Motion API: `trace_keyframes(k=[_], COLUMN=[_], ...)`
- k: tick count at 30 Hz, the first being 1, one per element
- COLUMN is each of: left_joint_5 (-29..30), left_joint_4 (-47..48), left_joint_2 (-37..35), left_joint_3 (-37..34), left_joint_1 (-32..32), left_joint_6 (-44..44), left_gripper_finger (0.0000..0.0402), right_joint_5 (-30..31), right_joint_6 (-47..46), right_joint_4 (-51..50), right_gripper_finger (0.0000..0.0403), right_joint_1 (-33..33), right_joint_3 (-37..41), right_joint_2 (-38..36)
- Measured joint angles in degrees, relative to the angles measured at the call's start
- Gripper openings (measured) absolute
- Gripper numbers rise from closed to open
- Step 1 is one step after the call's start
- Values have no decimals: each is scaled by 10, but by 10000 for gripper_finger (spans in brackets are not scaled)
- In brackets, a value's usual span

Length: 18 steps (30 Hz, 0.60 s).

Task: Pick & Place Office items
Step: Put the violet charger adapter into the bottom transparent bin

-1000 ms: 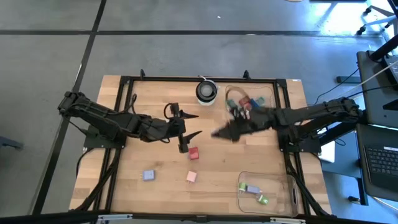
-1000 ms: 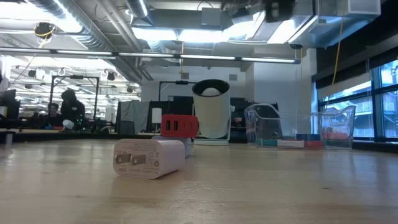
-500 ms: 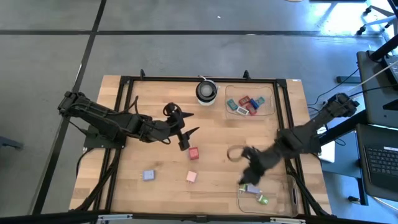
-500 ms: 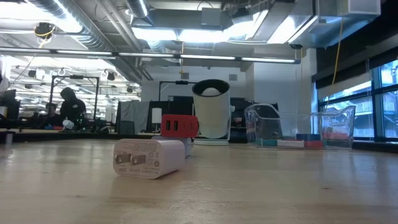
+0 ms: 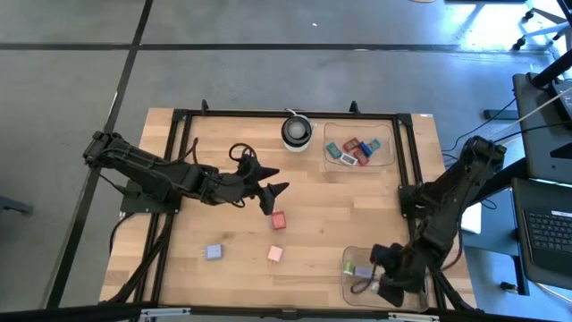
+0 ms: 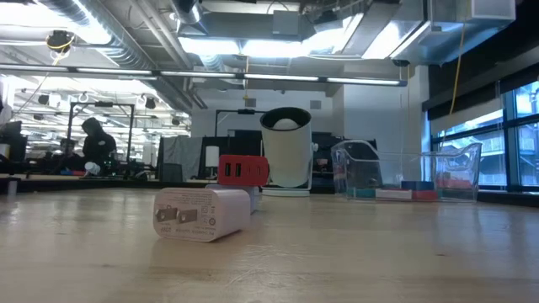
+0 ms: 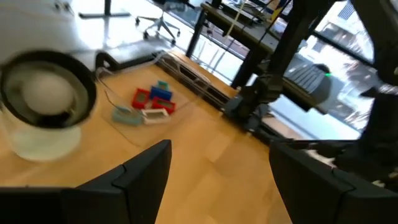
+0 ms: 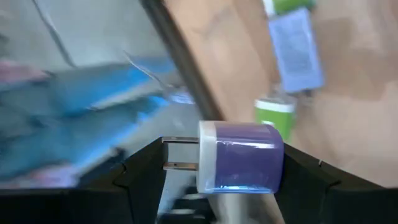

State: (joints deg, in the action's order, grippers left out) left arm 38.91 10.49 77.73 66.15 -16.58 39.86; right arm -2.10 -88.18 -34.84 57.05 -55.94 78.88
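Fingers of the left gripper stand spread apart with nothing between them, hovering near the middle of the table, high above the tabletop. From overhead, the right gripper sits over the clear tray at the near right corner, where a lilac piece lies. A second tray at the far right holds red, blue and teal pieces, beside a round white-and-black object. A pink block and a lilac block lie toward the near edge.

At table height, a white plug block lies in front, the red one behind it.

Through the left wrist camera, its fingers are wide apart and empty.

Through the right wrist camera, both fingers clamp a lilac plug block, above a green piece and a pale blue piece.
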Motion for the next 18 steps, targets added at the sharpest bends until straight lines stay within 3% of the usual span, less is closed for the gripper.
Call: trace_keyframes(k=[5,18], left_joint_5=[-11,60], left_joint_4=[0,-22], left_joint_2=[0,1], left_joint_3=[0,0], left_joint_1=[-12,-65], left_joint_6=[41,60], left_gripper_finger=[267,267], right_joint_5=[-5,-14], right_joint_6=[52,167], right_joint_4=[-29,-36], right_gripper_finger=[247,247], right_joint_1=[33,43], right_joint_3=[0,0], right_joint_2=[54,147])
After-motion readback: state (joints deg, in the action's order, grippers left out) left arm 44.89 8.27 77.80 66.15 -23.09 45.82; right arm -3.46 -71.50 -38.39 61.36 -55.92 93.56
